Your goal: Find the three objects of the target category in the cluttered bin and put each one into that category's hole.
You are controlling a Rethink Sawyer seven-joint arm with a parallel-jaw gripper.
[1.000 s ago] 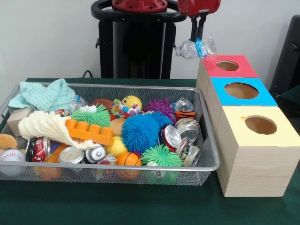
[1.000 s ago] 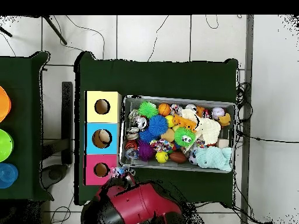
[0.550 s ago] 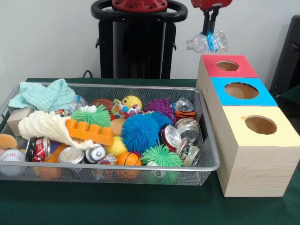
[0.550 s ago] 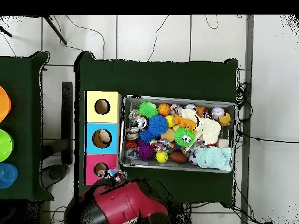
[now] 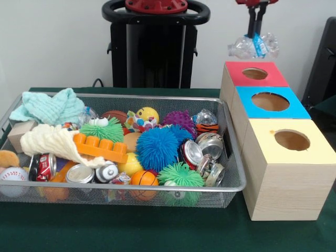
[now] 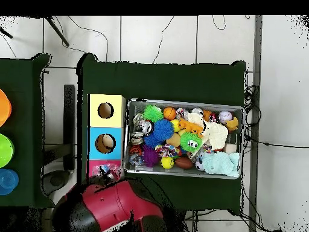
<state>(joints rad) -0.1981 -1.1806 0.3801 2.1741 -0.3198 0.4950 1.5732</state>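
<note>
My gripper point(image 5: 256, 38) hangs from the top edge, shut on a crushed clear plastic bottle point(image 5: 253, 46) with a blue label. The bottle hovers directly above the red-topped box point(image 5: 255, 80) and its round hole point(image 5: 255, 73). In the overhead view the bottle point(image 6: 107, 172) lies over the red box point(image 6: 94, 168), and the arm point(image 6: 105, 205) hides part of that box. The wire bin point(image 5: 231, 185) holds another crushed bottle point(image 5: 205, 117), several cans point(image 5: 210, 144), spiky balls and toys.
A blue-topped box point(image 5: 270, 101) and a yellow-topped box point(image 5: 290, 140) stand in a row in front of the red one, right of the bin. In the bin lie a teal cloth point(image 5: 50, 106), a cream cloth point(image 5: 50, 140) and an orange brick point(image 5: 100, 147).
The gripper has carried the bottle rightward and a little up, from beside the red box's left edge to over its hole. The bin's contents are unchanged.
</note>
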